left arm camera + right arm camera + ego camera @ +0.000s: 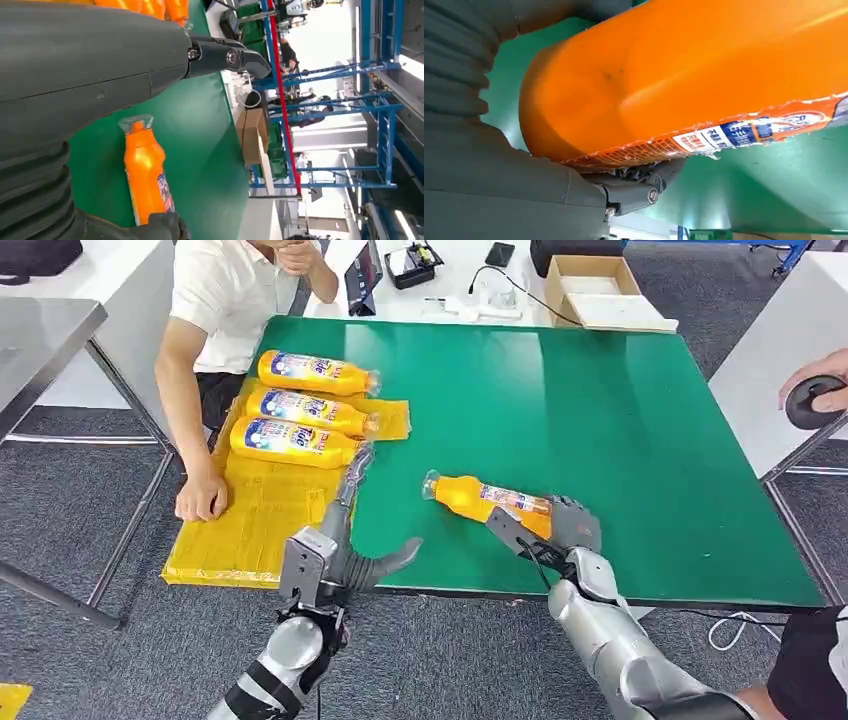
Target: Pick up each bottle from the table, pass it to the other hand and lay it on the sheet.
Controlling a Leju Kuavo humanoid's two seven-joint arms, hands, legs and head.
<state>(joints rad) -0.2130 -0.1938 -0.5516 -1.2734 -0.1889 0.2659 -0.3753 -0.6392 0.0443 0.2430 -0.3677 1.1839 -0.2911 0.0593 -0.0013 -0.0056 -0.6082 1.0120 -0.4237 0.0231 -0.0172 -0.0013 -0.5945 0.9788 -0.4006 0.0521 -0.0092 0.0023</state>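
An orange bottle [480, 496] with a clear cap pointing left hangs just above the green table [620, 410], and my right hand [555, 530] grips its base end; the right wrist view has that bottle [684, 75] close up over my fingers [634, 187]. My left hand [350, 530] is open, fingers stretched toward the sheet's near right edge, thumb [395, 560] pointing at the bottle. From the left wrist the bottle [145, 172] lies beyond my thumb. Three orange bottles [300, 405] lie side by side on the yellow sheet [250, 530].
A person sits at the table's left side, one hand [200, 498] resting on the sheet. Another person's hand [815, 390] is at the right edge. A cardboard box [590, 285] and a black tray [413, 264] stand on the white table behind.
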